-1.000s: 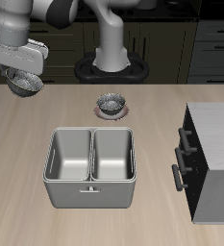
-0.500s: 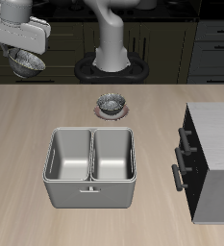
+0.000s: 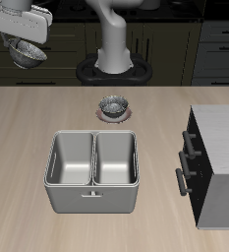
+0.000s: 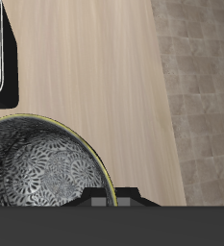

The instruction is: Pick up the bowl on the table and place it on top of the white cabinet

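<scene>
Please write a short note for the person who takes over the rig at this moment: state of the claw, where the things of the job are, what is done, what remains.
Claw: shut on the bowl, held in the air above the table.
White cabinet: at the table's far side from the claw, top free.
Between them: a grey two-compartment basin and a second bowl on a reddish disc, not ours.
Done: bowl picked up.
Left: carry it across to the cabinet, probably over the basin, set it on the top, open the claw.
</scene>
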Controlling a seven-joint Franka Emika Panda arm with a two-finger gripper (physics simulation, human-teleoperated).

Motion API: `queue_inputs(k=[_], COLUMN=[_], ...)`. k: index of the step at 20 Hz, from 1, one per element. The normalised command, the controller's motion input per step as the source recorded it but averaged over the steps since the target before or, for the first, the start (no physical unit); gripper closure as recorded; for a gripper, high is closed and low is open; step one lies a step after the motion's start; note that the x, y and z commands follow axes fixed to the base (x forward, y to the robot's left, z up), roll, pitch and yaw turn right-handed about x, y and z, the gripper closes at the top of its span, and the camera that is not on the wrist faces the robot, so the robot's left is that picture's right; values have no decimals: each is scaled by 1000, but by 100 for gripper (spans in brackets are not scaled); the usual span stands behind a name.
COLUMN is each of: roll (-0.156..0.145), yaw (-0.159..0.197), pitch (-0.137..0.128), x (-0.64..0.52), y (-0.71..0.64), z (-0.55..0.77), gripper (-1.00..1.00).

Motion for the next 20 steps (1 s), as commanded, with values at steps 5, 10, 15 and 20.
queue_inputs(k=[5, 10, 15, 20], roll=[15, 47, 77, 55], yaw=[24, 33, 56, 11], pitch=[-21, -15, -12, -6], x=[-120, -77, 51, 96], y=[89, 370, 550, 388], z=[161, 139, 132, 143], gripper=[100, 100, 100, 100])
